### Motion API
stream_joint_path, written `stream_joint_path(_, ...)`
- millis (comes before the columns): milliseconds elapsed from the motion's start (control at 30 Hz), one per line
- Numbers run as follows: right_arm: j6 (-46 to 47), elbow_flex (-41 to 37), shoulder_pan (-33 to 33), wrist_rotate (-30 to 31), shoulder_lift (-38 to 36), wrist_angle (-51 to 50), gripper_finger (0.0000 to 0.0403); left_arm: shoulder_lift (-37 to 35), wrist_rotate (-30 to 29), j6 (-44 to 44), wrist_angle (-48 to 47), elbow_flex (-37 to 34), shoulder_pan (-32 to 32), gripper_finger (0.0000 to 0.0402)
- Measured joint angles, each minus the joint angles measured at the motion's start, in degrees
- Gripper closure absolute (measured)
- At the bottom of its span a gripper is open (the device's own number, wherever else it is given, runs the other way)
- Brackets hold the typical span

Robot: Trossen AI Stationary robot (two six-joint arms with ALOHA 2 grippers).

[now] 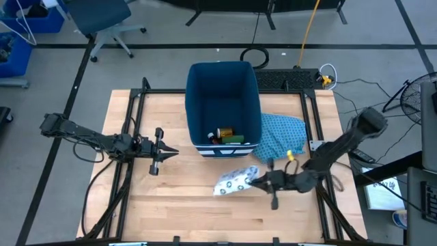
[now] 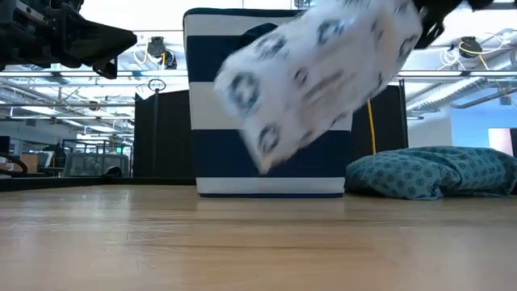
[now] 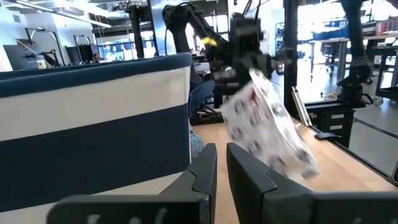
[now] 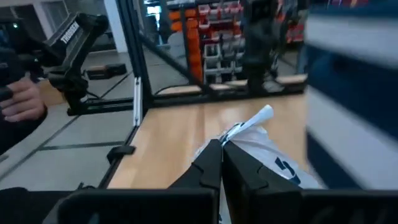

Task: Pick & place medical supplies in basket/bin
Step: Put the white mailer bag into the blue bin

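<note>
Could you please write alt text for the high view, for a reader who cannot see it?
Seen from above, the right gripper holds a white blue-patterned packet in its jaws, in front of the dark-blue bin, which already contains several small supplies. A blue patterned cloth lies beside the bin, and the left gripper waits on the bin's other side.

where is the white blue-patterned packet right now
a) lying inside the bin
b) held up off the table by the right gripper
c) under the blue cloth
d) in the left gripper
b: the right gripper pinches the packet, which hangs clear of the table in front of the bin.
</note>
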Motion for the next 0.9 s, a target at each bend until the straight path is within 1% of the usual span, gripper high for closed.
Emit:
stream_joint_path(100,-3.4,0.0,1.7,2.6,-8.0,-8.1,0.0403,0.0,0.0,-0.4,0.0,0.0,0.0,0.036)
stream_joint_path(233,-7.9,0.0,3.4,2.5,-17.7,-18.5,0.0403,0.0,0.0,-1.1,0.0,0.0,0.0,0.036)
stream_joint_path(267,-9.8,0.0,3.7,1.2,-19.8,-20.4,0.0403,0.0,0.0,-1.1,0.0,0.0,0.0,0.036)
stream_joint_path(367,-16.8,0.0,4.5,-7.4,-25.3,-26.1,0.0403,0.0,0.0,-1.0,-0.1,0.0,0.0,0.036)
stream_joint_path(433,-18.7,0.0,4.7,-10.2,-28.3,-29.8,0.0403,0.0,0.0,-1.0,-0.1,0.0,0.0,0.036)
stream_joint_path(500,-18.4,0.0,4.6,-10.5,-31.5,-34.9,0.0403,0.0,0.0,-0.9,-0.1,0.0,0.0,0.036)
stream_joint_path(600,-15.0,0.0,4.5,-8.4,-35.2,-41.9,0.0403,0.0,0.0,-0.9,-0.1,0.0,0.0,0.036)
stream_joint_path(700,-13.1,0.0,4.5,-7.6,-38.1,-45.5,0.0403,0.0,0.0,-0.9,-0.2,0.0,0.0,0.036)
stream_joint_path(800,-13.2,0.0,4.5,-7.3,-40.0,-47.6,0.0403,0.0,0.0,-1.0,-0.4,0.0,0.0,0.036)
stream_joint_path(900,-13.4,0.0,4.5,-5.4,-42.8,-50.4,0.0403,0.0,0.0,-1.2,-0.4,0.0,0.0,0.036)
